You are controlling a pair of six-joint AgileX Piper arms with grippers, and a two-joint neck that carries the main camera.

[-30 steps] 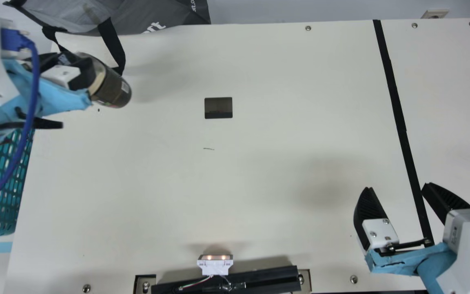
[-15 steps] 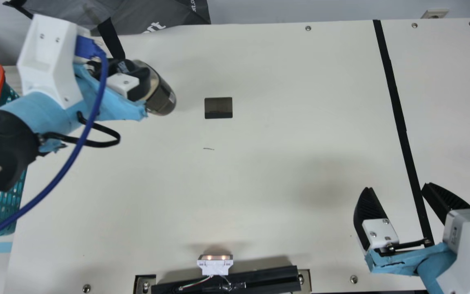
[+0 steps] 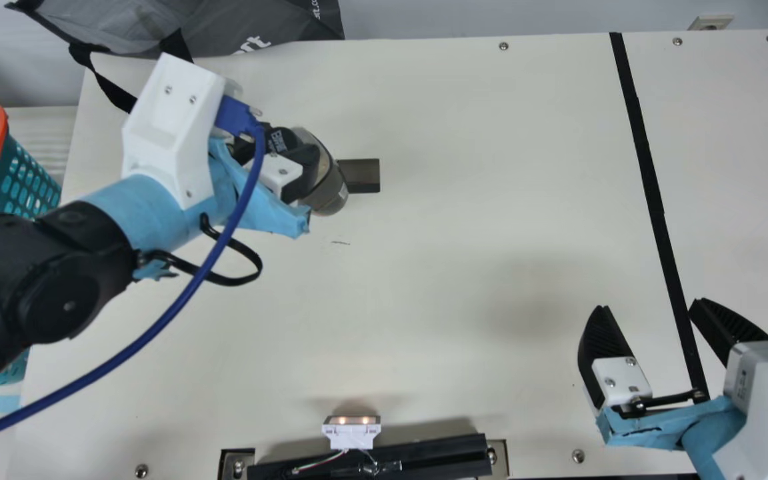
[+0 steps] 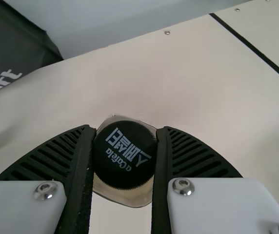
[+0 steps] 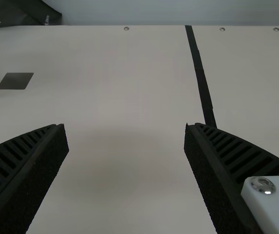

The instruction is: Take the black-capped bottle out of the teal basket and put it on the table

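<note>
Clearly, the harder half looks done: the black-capped bottle [image 4: 125, 155] is out of the teal basket [image 3: 24, 177], which sits well to the left of the dark rectangle [image 3: 365, 175]. The left gripper [image 4: 126, 127] has its jaws clamped on the bottle's cap, near that rectangle's left side; whether its base touches the table [image 3: 457, 220], I cannot tell. Setting down and letting go remain. The right gripper [image 3: 649, 305], well right of the rectangle, has empty jaws wide apart.
</note>
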